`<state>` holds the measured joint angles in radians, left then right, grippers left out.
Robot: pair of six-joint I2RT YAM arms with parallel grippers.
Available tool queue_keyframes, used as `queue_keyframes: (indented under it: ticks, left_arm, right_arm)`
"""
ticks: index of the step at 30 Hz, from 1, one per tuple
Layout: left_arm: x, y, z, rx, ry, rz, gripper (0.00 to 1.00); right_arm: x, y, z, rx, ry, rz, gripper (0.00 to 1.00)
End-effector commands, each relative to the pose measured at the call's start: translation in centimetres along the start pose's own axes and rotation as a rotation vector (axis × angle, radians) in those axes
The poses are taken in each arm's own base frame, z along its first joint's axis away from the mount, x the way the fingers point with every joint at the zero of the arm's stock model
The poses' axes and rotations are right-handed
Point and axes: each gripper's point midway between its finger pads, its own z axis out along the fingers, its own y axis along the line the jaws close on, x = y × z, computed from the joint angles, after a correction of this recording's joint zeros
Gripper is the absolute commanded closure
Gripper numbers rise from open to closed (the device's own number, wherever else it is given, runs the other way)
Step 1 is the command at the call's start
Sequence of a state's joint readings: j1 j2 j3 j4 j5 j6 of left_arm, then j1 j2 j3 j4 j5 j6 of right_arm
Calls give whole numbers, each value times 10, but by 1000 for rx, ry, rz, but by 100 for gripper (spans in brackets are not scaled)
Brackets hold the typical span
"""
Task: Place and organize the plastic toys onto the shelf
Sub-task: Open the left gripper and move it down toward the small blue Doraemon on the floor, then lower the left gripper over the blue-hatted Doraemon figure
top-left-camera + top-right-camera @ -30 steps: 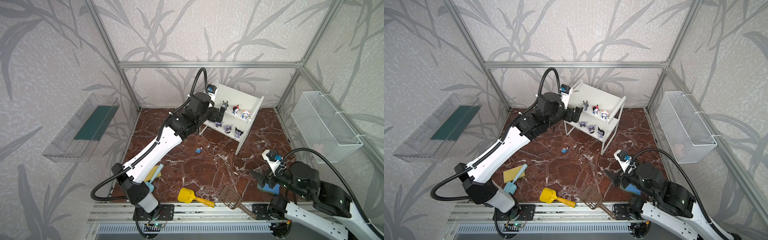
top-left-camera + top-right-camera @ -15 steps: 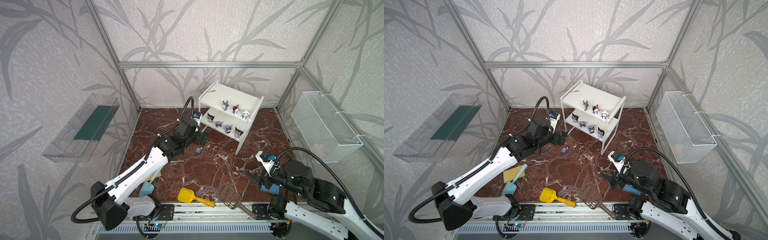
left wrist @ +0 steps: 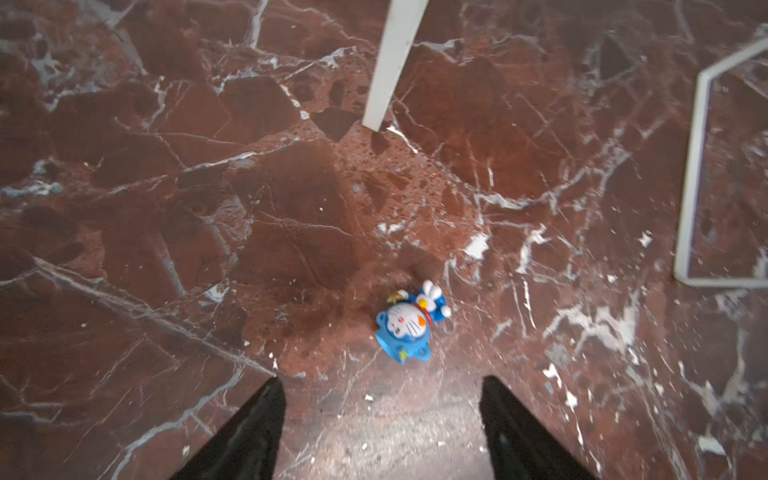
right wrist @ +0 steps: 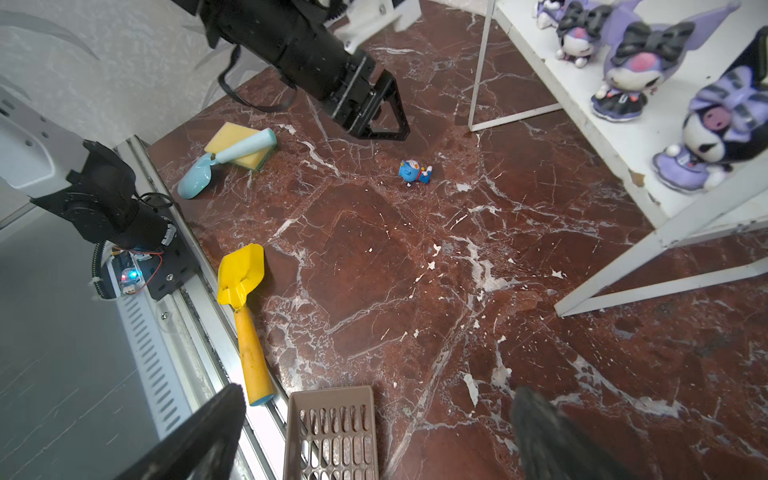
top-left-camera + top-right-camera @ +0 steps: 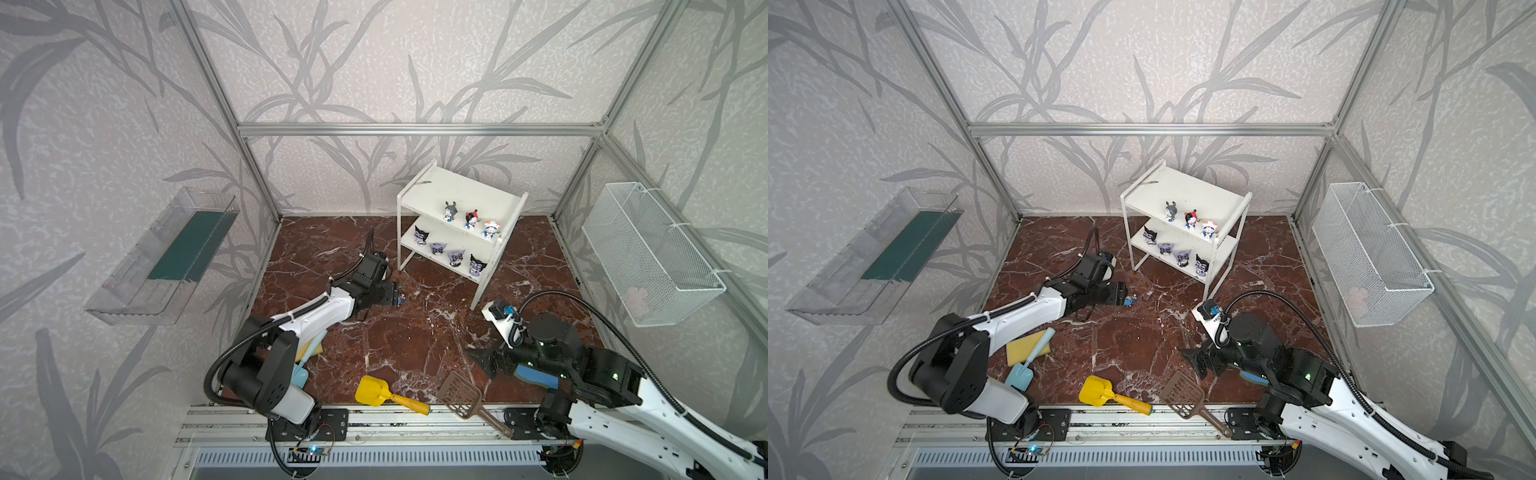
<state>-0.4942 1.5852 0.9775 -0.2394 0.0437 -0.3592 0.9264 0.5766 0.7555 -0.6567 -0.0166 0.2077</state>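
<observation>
A blue-and-white toy point(image 3: 409, 322) lies on its side on the red marble floor, seen too in both top views point(image 5: 401, 298) point(image 5: 1130, 300) and in the right wrist view point(image 4: 413, 171). My left gripper point(image 3: 381, 380) is low over the floor just short of it, open, with the toy beyond the fingertips and nothing between them. The white shelf point(image 5: 457, 187) point(image 5: 1183, 183) carries three toys, a grey, a black-and-red and a white one point(image 5: 471, 219), on its upper tier and several black-and-purple ones point(image 5: 456, 257) point(image 4: 623, 75) on the lower tier. My right gripper point(image 4: 378, 392) point(image 5: 473, 357) hangs open and empty at the front right.
A yellow scoop point(image 5: 374, 390) and a brown slotted scoop point(image 5: 461, 399) lie by the front rail. A yellow sponge point(image 5: 1027, 347) with a light-blue scoop point(image 5: 1021, 374) sits under the left arm. A wire basket point(image 5: 648, 253) hangs right, a clear tray point(image 5: 166, 257) left.
My left arm has swung down from the shelf to the floor beside the blue toy, and its jaws have narrowed a little. The right arm has shifted slightly left and down.
</observation>
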Motion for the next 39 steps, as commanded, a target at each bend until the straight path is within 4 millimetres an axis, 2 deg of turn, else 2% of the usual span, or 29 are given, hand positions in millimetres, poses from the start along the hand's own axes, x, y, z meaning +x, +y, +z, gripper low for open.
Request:
queue_keyframes:
  ticks: [1,5,10,16,23,26,39]
  left_arm:
    - [-27,6,13,-75,-14,-34,33]
    - [-32,6,36,-113,48,6,41]
    - [-30,6,50,-134,99,7,44]
    - [-16,4,59,-129,138,20,55]
    - [-13,-16,69,-26,129,44,60]
    - [-10,-22,75,9,134,42,68]
    - [11,-41,81,71,159,28,80]
  right_arm:
    - [-2,-2,-10,10,-25,21,1]
    - [2,-5,-15,25,-26,25,1]
    - [3,-7,-17,31,-35,29,1]
    - [4,-8,-15,38,-36,23,1]
    - [4,-9,-15,38,-36,23,1]
    - [4,-9,-17,39,-43,26,1]
    - [4,-9,-20,40,-55,29,1]
